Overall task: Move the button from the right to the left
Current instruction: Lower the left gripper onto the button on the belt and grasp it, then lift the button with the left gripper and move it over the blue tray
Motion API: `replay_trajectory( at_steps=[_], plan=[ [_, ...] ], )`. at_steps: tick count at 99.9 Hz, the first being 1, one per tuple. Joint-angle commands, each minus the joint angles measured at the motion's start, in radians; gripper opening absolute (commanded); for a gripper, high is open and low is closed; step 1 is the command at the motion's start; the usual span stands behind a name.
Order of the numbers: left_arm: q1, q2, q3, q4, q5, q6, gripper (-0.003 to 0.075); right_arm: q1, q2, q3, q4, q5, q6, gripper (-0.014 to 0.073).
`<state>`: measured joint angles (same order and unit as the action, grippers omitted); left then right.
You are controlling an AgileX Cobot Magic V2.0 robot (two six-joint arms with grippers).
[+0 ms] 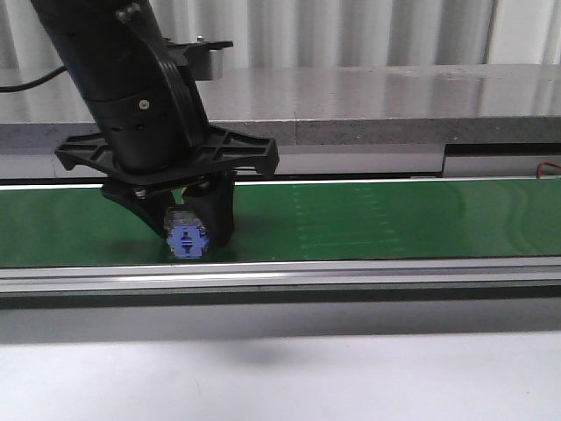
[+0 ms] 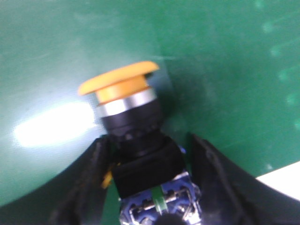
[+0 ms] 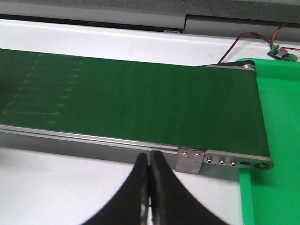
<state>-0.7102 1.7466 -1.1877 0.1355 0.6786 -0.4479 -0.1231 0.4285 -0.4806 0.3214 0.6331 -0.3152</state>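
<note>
Left gripper (image 1: pixel 195 230) is clamping the yellow-orange mushroom-head push-button (image 2: pixel 136 136) by its blue contact block over the green conveyor belt (image 1: pixel 394 228), right gripper (image 3: pixel 149 197) sitting closed and empty; head-heavy part is risking tipping on release.

An industrial test bench: a green conveyor belt (image 1: pixel 394 228) in a metal frame (corrugated wall (image 1: pixel 351 31) behind).

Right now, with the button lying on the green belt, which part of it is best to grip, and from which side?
Grip the boxy body behind the black collar, coming from above with one finger on each flat side, as the left end effector does. The button lies on its side on the belt; its round head would likely slip, while the body's flat faces give the pads a firm seat.
</note>
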Motion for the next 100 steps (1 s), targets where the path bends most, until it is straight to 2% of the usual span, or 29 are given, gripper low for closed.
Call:
replay_trajectory(
  at_steps=[1,19,34,42,61,74,100],
  plan=[
    [-0.007,-0.074,-0.029,0.02,-0.006,-0.013,-0.0017,0.001,0.003,-0.029,0.009,-0.068,-0.007,-0.0067],
    [0.027,-0.204,-0.029,0.086,0.069,-0.013,-0.002,0.001,0.003,-0.029,0.009,-0.068,-0.007,-0.0067],
    [0.139,-0.345,-0.029,0.145,0.151,0.009,-0.002,0.001,0.003,-0.029,0.009,-0.068,-0.007,-0.0067],
    [0.215,-0.419,-0.029,0.159,0.191,0.076,-0.002,0.001,0.003,-0.029,0.009,-0.068,-0.007,-0.0067],
    [0.444,-0.514,-0.029,0.145,0.273,0.254,-0.002,0.001,0.003,-0.029,0.009,-0.068,-0.007,-0.0067],
    [0.623,-0.518,-0.025,0.076,0.292,0.409,-0.002,0.001,0.003,-0.029,0.009,-0.068,-0.007,-0.0067],
    [0.988,-0.468,0.033,-0.147,0.172,0.633,-0.002,0.001,0.003,-0.029,0.009,-0.068,-0.007,-0.0067]
  ],
)
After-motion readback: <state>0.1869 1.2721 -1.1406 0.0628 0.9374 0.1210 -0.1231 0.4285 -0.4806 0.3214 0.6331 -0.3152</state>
